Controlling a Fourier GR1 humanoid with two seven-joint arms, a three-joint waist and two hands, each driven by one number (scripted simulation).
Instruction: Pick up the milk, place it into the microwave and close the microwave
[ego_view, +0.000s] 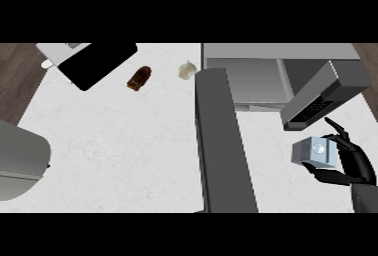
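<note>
The right hand (353, 164) comes in just in front of the microwave's (280, 51) right end. Its fingers (341, 134) and thumb are curled round the milk (314, 151), a small pale grey carton that seems to be lifted clear of the tabletop (118, 145). The left hand does not show.

The microwave door (221, 150) stands wide open, a long dark slab reaching toward the robot from the microwave's left side. The milk is to its right, still outside the cavity (244, 82). A tilted dark panel with a keypad (319, 102) sits at the microwave's right front, between the carton and the cavity.

The step in hand looks like the carry-in. To do it well, keep the carton upright, swing it left round that panel rather than under it, and set it down well inside before letting go, so the door can shut without catching it.

Left of the microwave, near its back, lie a pale lump (187, 70), a brown lump (139, 78) and a black board (100, 62).

No writing can be read. The carton's face carries a small round mark and the keypad some specks, all too small to make out.
</note>
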